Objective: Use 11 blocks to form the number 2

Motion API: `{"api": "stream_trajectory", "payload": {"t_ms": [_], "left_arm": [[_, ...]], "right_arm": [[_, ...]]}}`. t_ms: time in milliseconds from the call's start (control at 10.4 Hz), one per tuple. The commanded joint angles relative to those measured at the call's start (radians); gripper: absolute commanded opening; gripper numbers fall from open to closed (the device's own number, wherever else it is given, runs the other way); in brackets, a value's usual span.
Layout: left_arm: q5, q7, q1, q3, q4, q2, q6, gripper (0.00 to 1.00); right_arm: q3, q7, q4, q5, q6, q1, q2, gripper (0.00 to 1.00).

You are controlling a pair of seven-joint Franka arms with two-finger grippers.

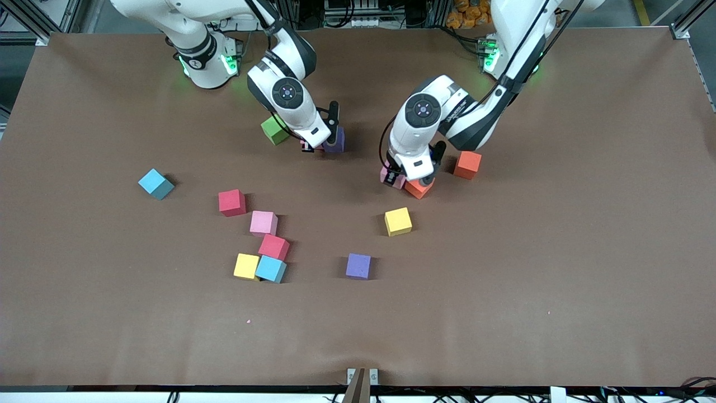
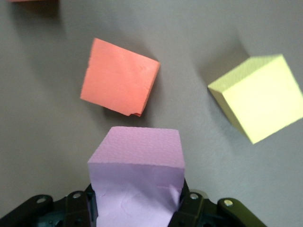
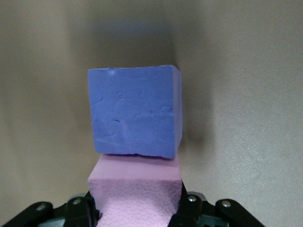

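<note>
Left tool [image 2: 137,208] clamps a pink cube [image 2: 136,175] beside an orange cube [image 2: 119,77]; right tool [image 3: 137,210] clamps a pink cube [image 3: 136,194] against a purple cube [image 3: 135,111]. Other blocks scattered on the surface [image 1: 503,280]. Foam looks light, compressible; grip flat opposite faces, mid-height.

Robotics lab. I work at a brown table [image 1: 503,313] with my two white arms bolted along its edge, green lights glowing on the bases [image 1: 211,61], aluminium frame [image 1: 691,17] at the corners, cables [image 1: 632,394] running around the edges.
</note>
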Motion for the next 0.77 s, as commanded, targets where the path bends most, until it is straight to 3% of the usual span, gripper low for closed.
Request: {"api": "stream_trajectory", "payload": {"t_ms": [0, 96, 287, 479, 574, 670], "left_arm": [[-0.017, -0.119, 0.014, -0.008, -0.049, -0.041, 0.020, 0.00], [-0.024, -0.135, 0.036, -0.010, -0.059, -0.038, 0.023, 0.00], [-0.058, -0.153, 0.039, -0.008, -0.099, -0.042, 0.086, 0.00], [-0.059, -0.158, 0.062, -0.008, -0.108, -0.032, 0.151, 0.00], [-0.059, -0.164, 0.062, -0.008, -0.110, -0.030, 0.160, 0.00], [-0.059, -0.176, 0.062, -0.008, -0.108, -0.030, 0.163, 0.00]], "right_arm": [[-0.011, 0.027, -0.001, -0.022, 0.012, 0.025, 0.012, 0.25], [-0.020, 0.027, -0.001, -0.022, 0.012, 0.031, 0.012, 0.26], [-0.023, 0.027, -0.001, -0.022, 0.009, 0.032, 0.012, 0.39], [-0.026, 0.029, 0.001, -0.022, 0.009, 0.032, 0.012, 0.69], [-0.028, 0.030, 0.001, -0.022, 0.011, 0.032, 0.011, 1.00], [-0.028, 0.044, 0.001, -0.022, 0.009, 0.032, 0.008, 1.00]]}}
